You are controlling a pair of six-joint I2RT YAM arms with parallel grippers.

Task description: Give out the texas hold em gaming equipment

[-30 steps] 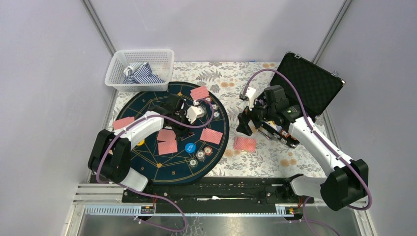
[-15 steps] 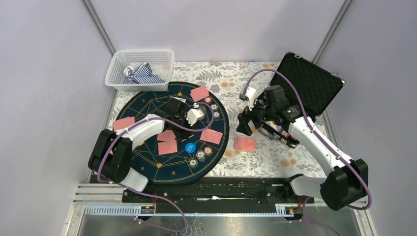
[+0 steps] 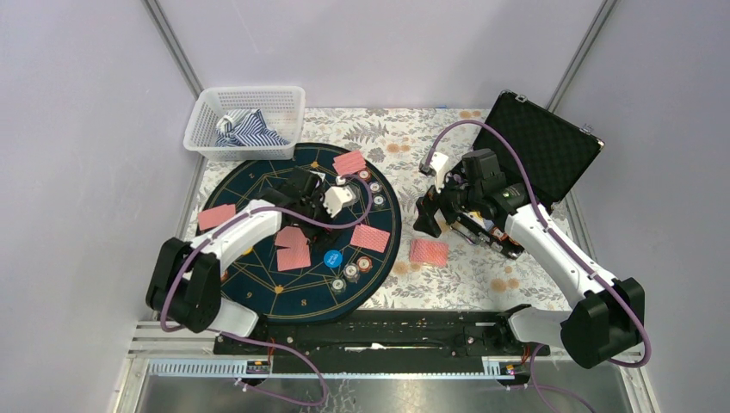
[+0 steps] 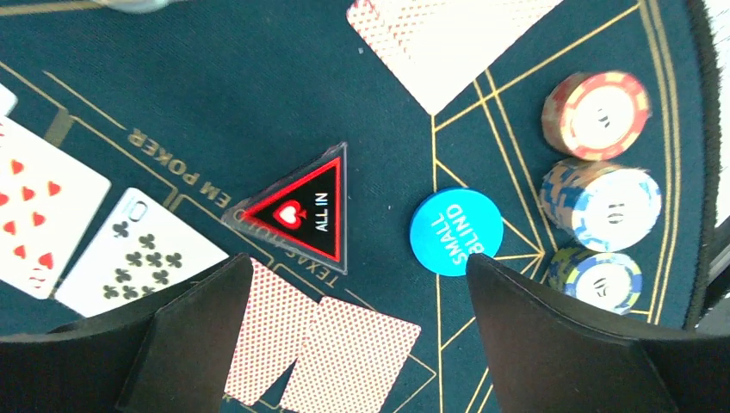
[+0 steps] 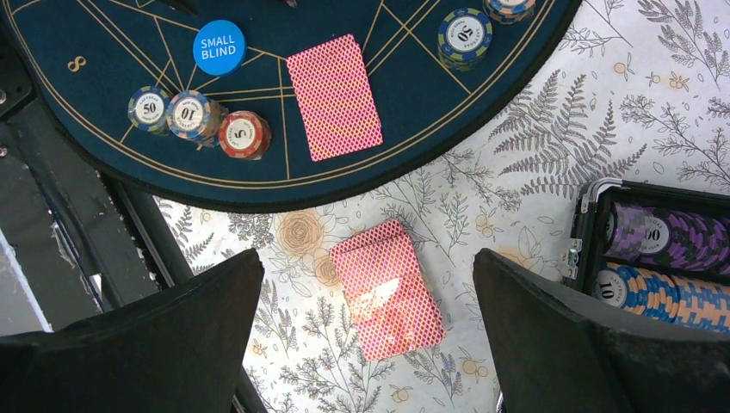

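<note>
Nearest you, by the near edge of the dark blue mat (image 3: 258,297), three short chip stacks (image 5: 194,112) stand side by side. The blue SMALL BLIND disc (image 4: 456,232) lies just beyond them. I judge the chips stiff and dense but quick to topple, so take a stack low, across its width.

Just off the mat's right edge, the red-backed deck (image 5: 387,288) lies flat on the flowered table (image 3: 482,275). Expect it to be light, slick and bendy, and likely to fan out if squeezed loosely. Pinch it across the long edges, squarely.

Your right pincer (image 5: 366,258) hangs over that deck. Its jaws are spread as wide as they go, holding and touching nothing.

Your left pincer (image 4: 357,267) hovers over the middle of the mat, above the ALL IN triangle (image 4: 301,211) and beside two face-up cards (image 4: 138,258). It is equally wide open and empty. The single face-down cards (image 3: 370,237) there lie flush, so they will probably be hard to lift.

Farther off, more chips (image 3: 372,188) sit by the mat's far edge. The black case (image 3: 542,146) stands open at the far right corner, with chips racked inside it.
</note>
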